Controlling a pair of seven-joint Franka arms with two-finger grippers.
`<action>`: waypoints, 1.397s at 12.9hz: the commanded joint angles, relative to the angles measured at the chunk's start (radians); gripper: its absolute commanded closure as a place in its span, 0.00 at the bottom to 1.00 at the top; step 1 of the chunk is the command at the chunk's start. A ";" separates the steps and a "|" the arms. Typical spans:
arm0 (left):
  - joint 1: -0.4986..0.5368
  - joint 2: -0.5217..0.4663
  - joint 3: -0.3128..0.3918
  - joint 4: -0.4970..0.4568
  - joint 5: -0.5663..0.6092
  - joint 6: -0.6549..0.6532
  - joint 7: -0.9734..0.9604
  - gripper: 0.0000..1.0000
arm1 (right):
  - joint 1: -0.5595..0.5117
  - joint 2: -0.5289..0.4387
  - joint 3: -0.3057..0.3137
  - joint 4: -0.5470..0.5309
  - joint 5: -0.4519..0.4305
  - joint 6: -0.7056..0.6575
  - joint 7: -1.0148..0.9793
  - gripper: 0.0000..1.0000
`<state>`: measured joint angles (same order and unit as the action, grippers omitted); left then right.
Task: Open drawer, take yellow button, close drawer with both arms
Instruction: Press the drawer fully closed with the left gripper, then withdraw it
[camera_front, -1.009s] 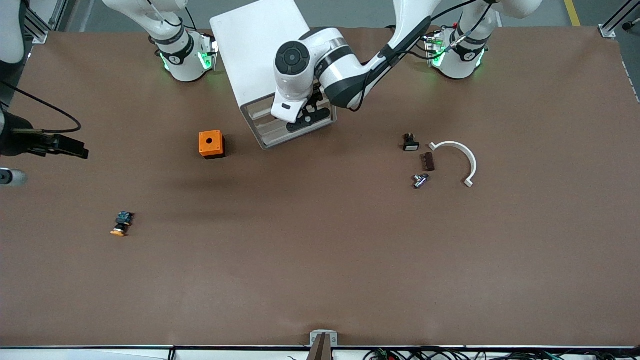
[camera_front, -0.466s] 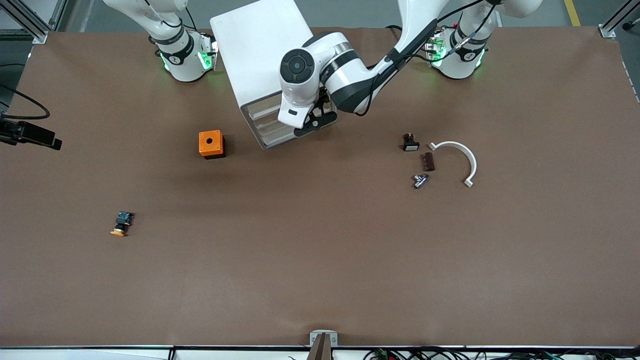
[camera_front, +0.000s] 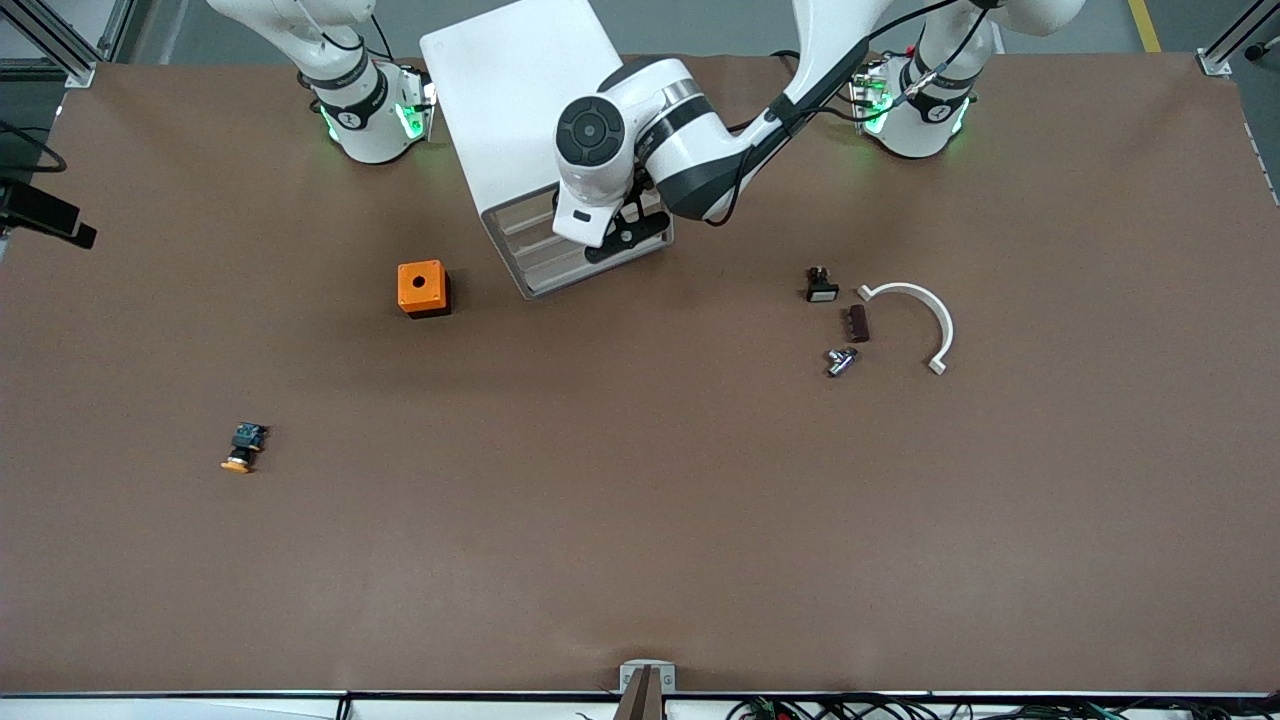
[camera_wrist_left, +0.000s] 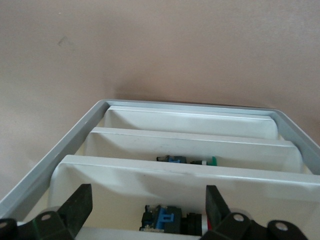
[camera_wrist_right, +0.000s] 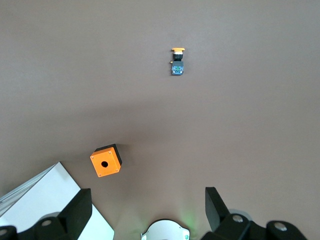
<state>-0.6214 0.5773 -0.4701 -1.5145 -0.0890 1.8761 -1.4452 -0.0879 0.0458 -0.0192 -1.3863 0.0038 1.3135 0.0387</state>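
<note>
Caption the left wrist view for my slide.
Open left hand over the cabinet's stacked white trays, small parts inside.

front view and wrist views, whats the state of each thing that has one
drawer: cannot tell, arm hides it
button: on its side, on table
left gripper: open, at cabinet front
right gripper: open, empty, raised above table
orange box: upright, hole up

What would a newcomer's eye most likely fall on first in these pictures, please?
Probably the left arm bent over the white cabinet near the bases, its left gripper at the tray fronts with jaws open. Next, the orange cube beside the cabinet, and the tiny button lying alone nearer the front camera, toward the right arm's end.
</note>
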 joint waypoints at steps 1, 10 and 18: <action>0.037 -0.039 -0.006 0.005 -0.026 -0.061 0.002 0.00 | -0.010 -0.101 0.010 -0.149 0.015 0.079 0.010 0.00; 0.422 -0.145 -0.004 0.060 0.162 -0.070 0.104 0.00 | 0.007 -0.162 -0.024 -0.233 0.018 0.208 -0.095 0.00; 0.713 -0.249 -0.007 0.059 0.245 -0.138 0.564 0.00 | 0.071 -0.162 -0.099 -0.240 0.024 0.207 -0.125 0.00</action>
<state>0.0310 0.3776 -0.4634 -1.4458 0.1402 1.7626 -0.9912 -0.0318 -0.0971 -0.1003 -1.6087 0.0185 1.5174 -0.0774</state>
